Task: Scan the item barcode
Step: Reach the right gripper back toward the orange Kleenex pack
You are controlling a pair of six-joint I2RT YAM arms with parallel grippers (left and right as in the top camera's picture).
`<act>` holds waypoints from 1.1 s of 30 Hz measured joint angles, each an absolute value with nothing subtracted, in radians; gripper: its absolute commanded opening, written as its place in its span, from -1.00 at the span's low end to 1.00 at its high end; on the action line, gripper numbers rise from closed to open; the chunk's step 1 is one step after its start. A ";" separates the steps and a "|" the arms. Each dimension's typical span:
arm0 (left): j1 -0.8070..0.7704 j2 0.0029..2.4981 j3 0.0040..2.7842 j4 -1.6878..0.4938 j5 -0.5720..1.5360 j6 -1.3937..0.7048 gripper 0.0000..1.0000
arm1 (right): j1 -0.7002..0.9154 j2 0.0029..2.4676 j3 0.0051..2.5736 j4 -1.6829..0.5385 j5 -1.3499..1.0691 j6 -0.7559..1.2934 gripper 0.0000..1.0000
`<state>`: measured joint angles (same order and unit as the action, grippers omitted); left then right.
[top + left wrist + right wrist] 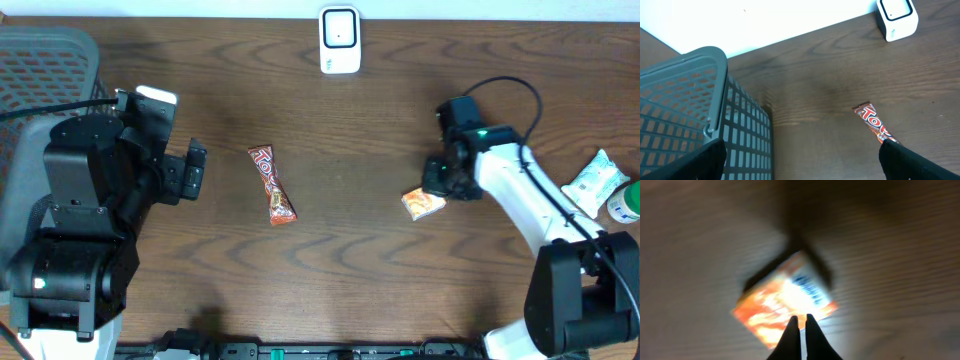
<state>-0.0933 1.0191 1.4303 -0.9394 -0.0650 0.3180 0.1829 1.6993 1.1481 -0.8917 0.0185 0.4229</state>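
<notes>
**Right hand pinched shut at the little orange packet**

The orange packet (423, 204) lay flat on the brown counter (350, 290), just beside the right hand (437, 186) and well apart from the white scanner (339, 40). It looked light, thin and crinkly, maybe a bit slippery, so a soft pinch on a short edge seemed best. The right hand's fingers (791, 332) were pressed together right over the packet's near edge. The close picture was too blurry to tell if they held it or only touched it. No barcode showed; it may have been underneath. The left hand (192, 170) was spread wide with nothing in it.
</notes>
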 measured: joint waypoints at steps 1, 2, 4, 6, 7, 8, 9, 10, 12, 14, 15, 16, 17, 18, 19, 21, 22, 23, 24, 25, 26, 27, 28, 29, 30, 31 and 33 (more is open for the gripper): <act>-0.093 1.019 1.431 -0.939 -0.065 0.318 0.96 | 0.169 1.699 1.148 -0.892 0.020 0.423 -0.97; -0.093 1.019 1.431 -0.939 -0.065 0.318 0.96 | 0.154 1.699 1.148 -0.892 0.028 0.424 -0.98; -0.093 1.019 1.431 -0.939 -0.065 0.318 0.96 | 0.137 1.700 1.148 -0.896 0.042 0.428 -0.97; -0.093 1.019 1.431 -0.939 -0.065 0.318 0.96 | 0.127 1.700 1.148 -0.920 0.052 0.438 -0.97; -0.093 1.019 1.431 -0.939 -0.065 0.318 0.96 | 0.125 1.701 1.148 -0.942 0.053 0.445 -0.97; -0.093 1.019 1.431 -0.939 -0.065 0.318 0.96 | 0.123 1.702 1.148 -0.963 0.056 0.452 -0.97; -0.093 1.019 1.431 -0.940 -0.065 0.318 0.96 | 0.121 1.703 1.148 -0.979 0.057 0.461 -0.98; -0.093 1.019 1.431 -0.939 -0.065 0.318 0.96 | 0.121 1.705 1.148 -0.994 0.057 0.469 -0.98; -0.093 1.019 1.431 -0.939 -0.065 0.318 0.96 | 0.121 1.708 1.145 -1.009 0.058 0.488 -0.97; -0.093 1.019 1.431 -0.939 -0.065 0.318 0.96 | 0.121 1.708 1.130 -1.000 0.059 0.505 -0.98; -0.093 1.019 1.431 -0.939 -0.065 0.318 0.96 | 0.121 1.708 1.115 -0.981 0.060 0.516 -0.97; -0.093 1.019 1.430 -0.939 -0.065 0.318 0.96 | 0.121 1.708 1.097 -0.961 0.060 0.524 -0.98; -0.093 1.019 1.431 -0.939 -0.065 0.318 0.96 | 0.121 1.708 1.079 -0.942 0.059 0.534 -0.97; -0.093 1.019 1.431 -0.939 -0.065 0.318 0.96 | 0.121 1.708 1.055 -0.920 0.059 0.546 -0.98; -0.093 1.019 1.431 -0.939 -0.065 0.318 0.96 | 0.121 1.708 1.025 -0.898 0.058 0.561 -0.98; -0.093 1.019 1.431 -0.939 -0.065 0.318 0.96 | 0.121 1.709 0.979 -0.856 0.047 0.578 -0.97; -0.093 1.019 1.430 -0.939 -0.065 0.318 0.96 | 0.121 1.709 0.958 -0.832 0.039 0.584 -0.98; -0.093 1.019 1.430 -0.939 -0.065 0.318 0.96 | 0.121 1.710 0.938 -0.799 0.030 0.590 -0.97; -0.093 1.019 1.431 -0.939 -0.065 0.318 0.96 | 0.121 1.712 0.925 -0.775 0.023 0.593 -0.97; -0.093 1.019 1.430 -0.939 -0.065 0.318 0.96 | 0.121 1.712 0.911 -0.745 0.019 0.595 -0.97; -0.093 1.019 1.430 -0.940 -0.065 0.318 0.96 | 0.121 1.708 0.904 -0.718 0.019 0.597 -0.97; -0.093 1.019 1.430 -0.940 -0.065 0.318 0.95 | 0.121 1.704 0.897 -0.662 0.026 0.599 -0.97; -0.093 1.019 1.431 -0.939 -0.065 0.318 0.96 | 0.121 1.703 0.895 -0.627 0.035 0.600 -0.98; -0.093 1.019 1.431 -0.939 -0.065 0.318 0.96 | 0.121 1.703 0.890 -0.579 0.052 0.600 -0.97; -0.093 1.019 1.430 -0.939 -0.065 0.318 0.96 | 0.121 1.704 0.886 -0.541 0.071 0.600 -0.98; -0.093 1.019 1.431 -0.939 -0.065 0.318 0.96 | 0.121 1.706 0.883 -0.513 0.089 0.600 -0.97; -0.093 1.019 1.430 -0.939 -0.065 0.318 0.96 | 0.121 1.707 0.873 -0.463 0.113 0.595 -0.98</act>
<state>-0.0933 1.0191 1.4303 -0.9394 -0.0650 0.3180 0.1211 1.7069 0.8734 -0.4625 0.1131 0.5949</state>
